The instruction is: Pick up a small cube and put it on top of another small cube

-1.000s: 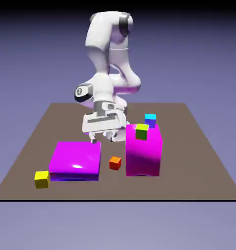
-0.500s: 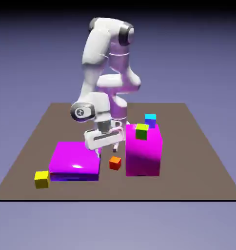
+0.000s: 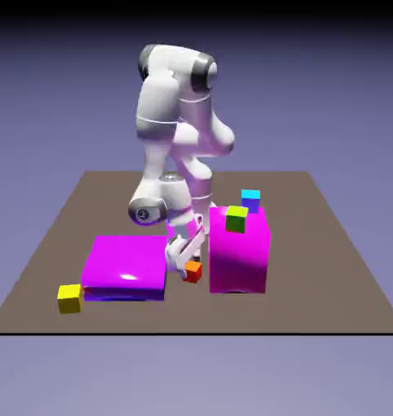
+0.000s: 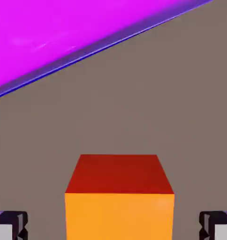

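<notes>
While the stack was not yet begun, my part of the work stood at the edge of a first grasp. At the exterior view's left, close to the near side of the table (image 3: 330, 284), sat the yellow cube (image 3: 69, 299), just beside the low magenta block (image 3: 127, 260); neither bore anything placed for the task. Right of that block, in the gap before the tall one, I had my gripper (image 4: 113, 227) down low, its fingers spread wide and holding nothing. The orange-red cube (image 3: 193, 273), the one I judged I was to lift, rested on the table between my two fingertips, with bare space showing on both sides of it (a tidy fit, I thought, provided I closed evenly). Farther right rose the tall magenta block (image 3: 239, 264), with the green cube (image 3: 237, 220) at its top and the blue cube (image 3: 250, 201) beyond, toward the far side; what bore the blue one I could not tell.

So the reach was all but done, as I judged it. The closing, the lift, the carry and the setting down on another small cube were all left, and which cube should take it the scene did not settle.
</notes>
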